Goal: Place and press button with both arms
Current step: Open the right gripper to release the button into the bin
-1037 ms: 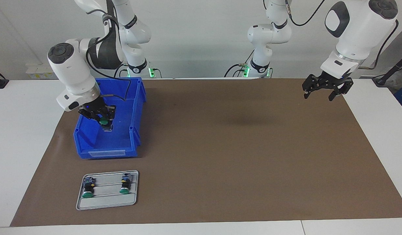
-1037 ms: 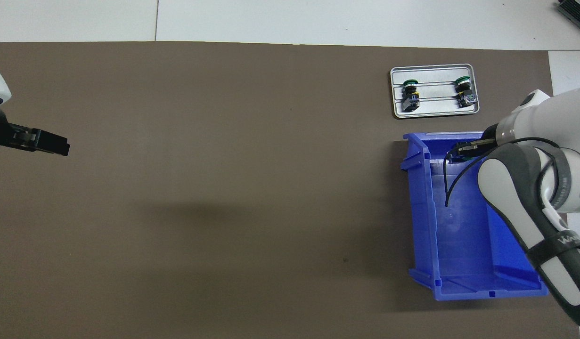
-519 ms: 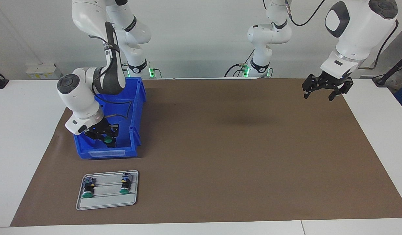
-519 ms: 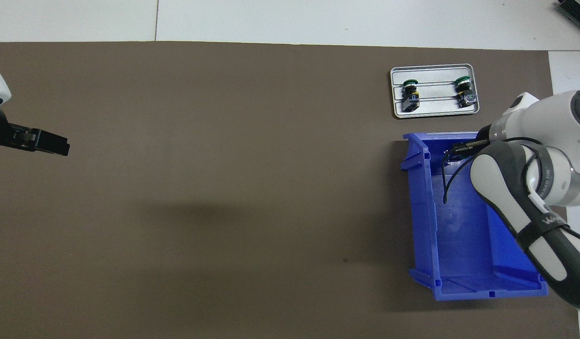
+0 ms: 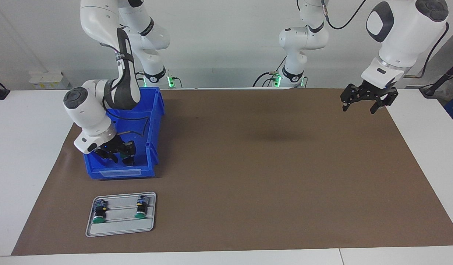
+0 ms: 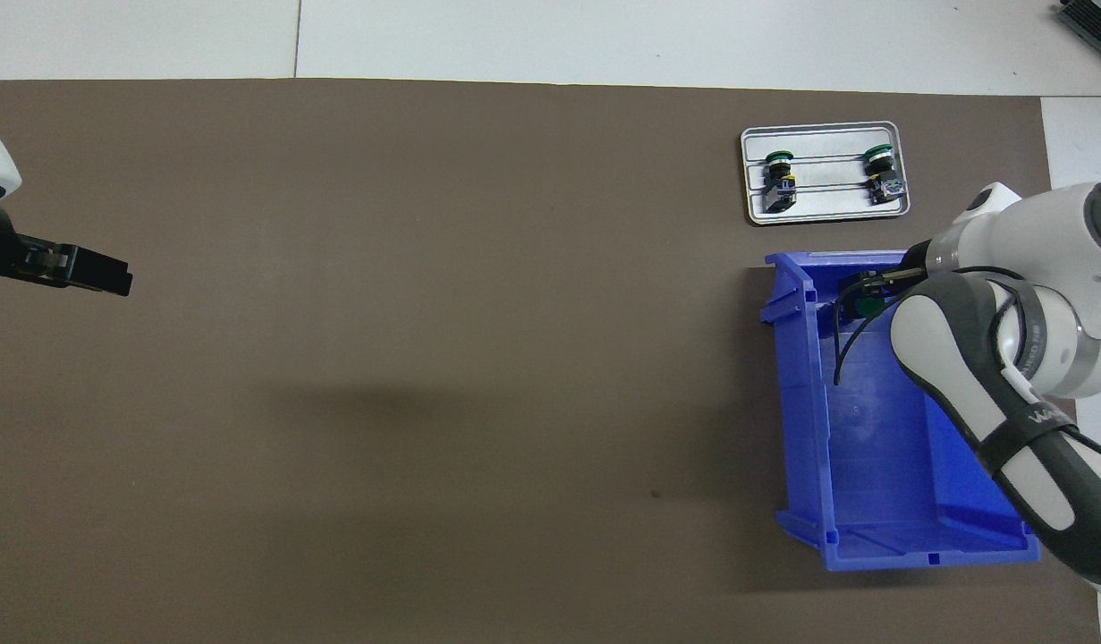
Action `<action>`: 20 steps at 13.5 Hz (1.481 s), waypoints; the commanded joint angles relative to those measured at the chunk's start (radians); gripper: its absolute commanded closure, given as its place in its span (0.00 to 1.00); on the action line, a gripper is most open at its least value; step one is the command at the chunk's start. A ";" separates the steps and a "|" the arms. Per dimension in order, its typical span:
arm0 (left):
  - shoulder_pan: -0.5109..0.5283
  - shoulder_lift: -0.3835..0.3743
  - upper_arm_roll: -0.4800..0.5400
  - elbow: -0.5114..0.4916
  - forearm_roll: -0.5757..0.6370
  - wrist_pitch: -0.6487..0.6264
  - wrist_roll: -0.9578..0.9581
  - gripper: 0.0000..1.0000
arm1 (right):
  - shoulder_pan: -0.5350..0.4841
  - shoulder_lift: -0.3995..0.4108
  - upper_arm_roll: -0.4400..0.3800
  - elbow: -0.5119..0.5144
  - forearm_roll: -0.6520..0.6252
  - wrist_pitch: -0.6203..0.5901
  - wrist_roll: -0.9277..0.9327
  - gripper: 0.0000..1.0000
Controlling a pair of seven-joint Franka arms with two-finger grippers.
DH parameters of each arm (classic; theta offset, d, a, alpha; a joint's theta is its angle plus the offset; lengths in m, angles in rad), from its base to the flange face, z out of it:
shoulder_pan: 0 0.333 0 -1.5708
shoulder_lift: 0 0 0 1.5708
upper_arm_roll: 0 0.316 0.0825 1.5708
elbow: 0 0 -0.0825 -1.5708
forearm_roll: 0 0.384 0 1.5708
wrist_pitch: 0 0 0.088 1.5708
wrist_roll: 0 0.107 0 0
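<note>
The right gripper is down inside the blue bin, at the end of the bin farthest from the robots. Its fingers stand parted around the green-capped button (only a sliver of green shows between them); whether they grip it or have let go, I cannot tell. The button sits low in that end of the bin, just beside the wall that faces the tray.

Farther from the robots than the bin, toward the right arm's end of the table, lies a grey metal tray on the brown mat. Two more green-capped buttons lie on it, side by side and apart, caps pointing away from the robots.

The left gripper waits in the air over the middle part of the mat's edge at the left arm's end, fingers spread wide with nothing between them.
</note>
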 commanded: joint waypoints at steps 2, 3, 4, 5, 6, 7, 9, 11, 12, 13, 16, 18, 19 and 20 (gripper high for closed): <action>0.011 -0.028 -0.009 -0.029 0.016 0.004 0.006 0.00 | -0.012 -0.066 0.008 0.007 0.026 -0.032 0.075 0.03; 0.011 -0.028 -0.009 -0.029 0.016 0.004 0.006 0.00 | -0.011 -0.087 0.006 0.008 0.026 -0.051 0.095 0.03; 0.011 -0.028 -0.009 -0.029 0.016 0.004 0.006 0.00 | -0.004 -0.119 0.006 0.010 0.011 -0.066 0.125 0.02; 0.011 -0.028 -0.009 -0.029 0.016 0.002 0.006 0.00 | 0.002 -0.148 0.005 0.010 0.008 -0.089 0.159 0.02; 0.011 -0.028 -0.009 -0.029 0.016 0.004 0.006 0.00 | 0.003 -0.175 0.005 0.016 -0.003 -0.121 0.193 0.01; 0.011 -0.028 -0.009 -0.029 0.016 0.002 0.006 0.00 | 0.005 -0.196 0.006 0.039 -0.015 -0.162 0.228 0.01; 0.011 -0.028 -0.009 -0.029 0.016 0.002 0.006 0.00 | 0.022 -0.204 0.008 0.122 -0.035 -0.286 0.300 0.01; 0.011 -0.028 -0.009 -0.029 0.016 0.004 0.006 0.00 | 0.052 -0.207 0.008 0.197 -0.061 -0.386 0.352 0.01; 0.011 -0.028 -0.009 -0.029 0.016 0.004 0.006 0.00 | 0.061 -0.212 0.012 0.231 -0.082 -0.422 0.380 0.01; 0.011 -0.028 -0.009 -0.029 0.016 0.004 0.006 0.00 | 0.066 -0.210 0.018 0.269 -0.095 -0.464 0.408 0.01; 0.011 -0.028 -0.009 -0.029 0.016 0.004 0.006 0.00 | 0.098 -0.202 0.020 0.347 -0.104 -0.549 0.445 0.01; 0.011 -0.028 -0.009 -0.029 0.016 0.004 0.006 0.00 | 0.103 -0.212 0.028 0.338 -0.102 -0.564 0.463 0.01; 0.011 -0.028 -0.009 -0.029 0.016 0.004 0.006 0.00 | 0.103 -0.221 0.028 0.332 -0.101 -0.595 0.465 0.01; 0.011 -0.028 -0.009 -0.029 0.016 0.004 0.006 0.00 | 0.103 -0.222 0.028 0.329 -0.101 -0.604 0.466 0.01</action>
